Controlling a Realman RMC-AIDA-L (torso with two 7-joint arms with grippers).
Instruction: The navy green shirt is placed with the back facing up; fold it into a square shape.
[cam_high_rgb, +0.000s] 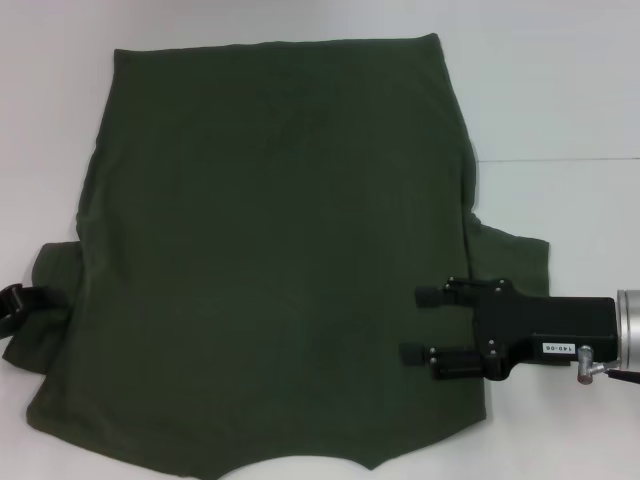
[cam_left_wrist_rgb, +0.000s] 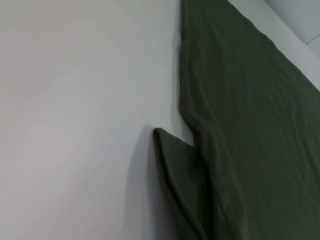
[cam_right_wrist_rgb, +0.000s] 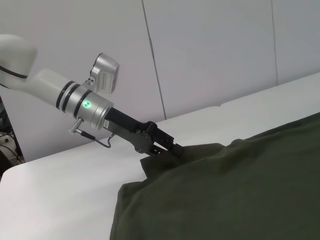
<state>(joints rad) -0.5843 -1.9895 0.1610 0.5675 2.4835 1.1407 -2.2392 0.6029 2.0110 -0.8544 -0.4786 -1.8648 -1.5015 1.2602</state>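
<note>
Right end effector (cam_high_rgb: 417, 324) fingers parted

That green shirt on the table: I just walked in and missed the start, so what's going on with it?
A two-armed robot is folding the navy green shirt, which lies spread on the white table. The right gripper is over the shirt's right edge near the sleeve, fingers open, not gripping anything. The left gripper is at the opposite sleeve, its tips right at the fabric; whether it has pinched the cloth cannot be told. The shirt is mostly flat and not yet a square.
</note>
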